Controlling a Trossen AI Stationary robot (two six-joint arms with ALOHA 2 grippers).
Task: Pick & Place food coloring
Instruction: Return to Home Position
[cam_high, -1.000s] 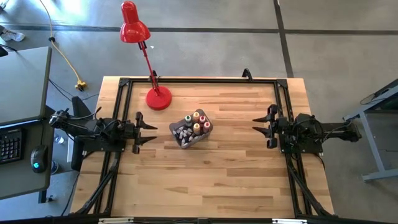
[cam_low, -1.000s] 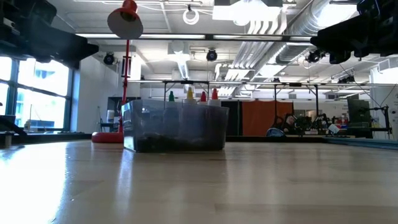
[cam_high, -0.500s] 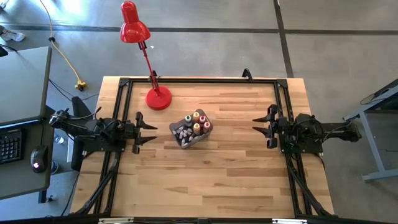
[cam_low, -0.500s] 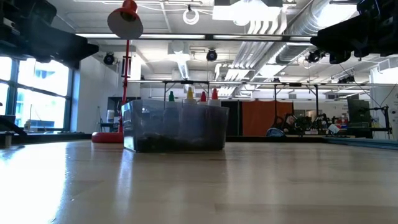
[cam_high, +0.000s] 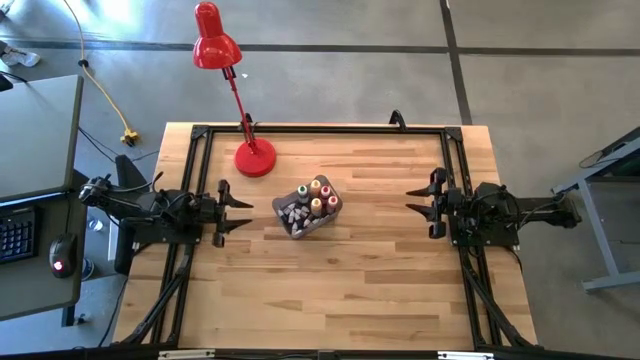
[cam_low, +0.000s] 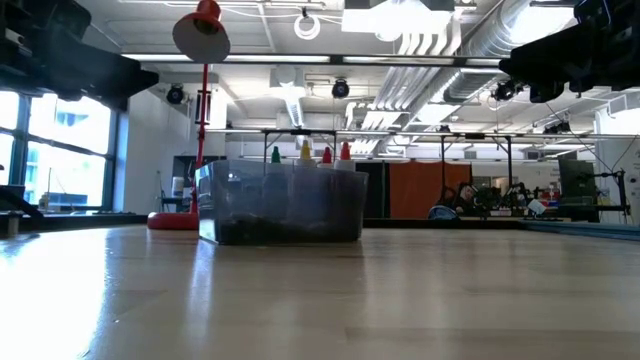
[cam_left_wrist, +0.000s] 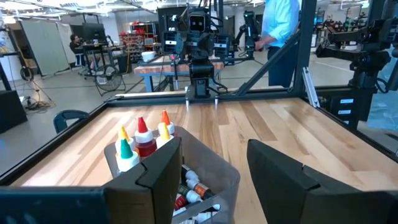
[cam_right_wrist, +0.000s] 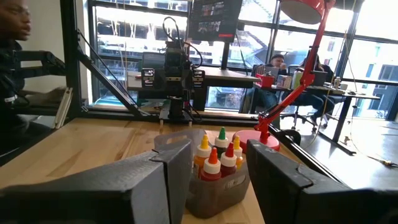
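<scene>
Figure: food coloring stands in the bin; left gripper and right gripper, both apart and empty, should park level, clear of it.

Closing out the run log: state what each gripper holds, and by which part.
Nothing is held. The left gripper and the right gripper both stand open and empty at the table's sides; the bottles sit in the bin.
</scene>
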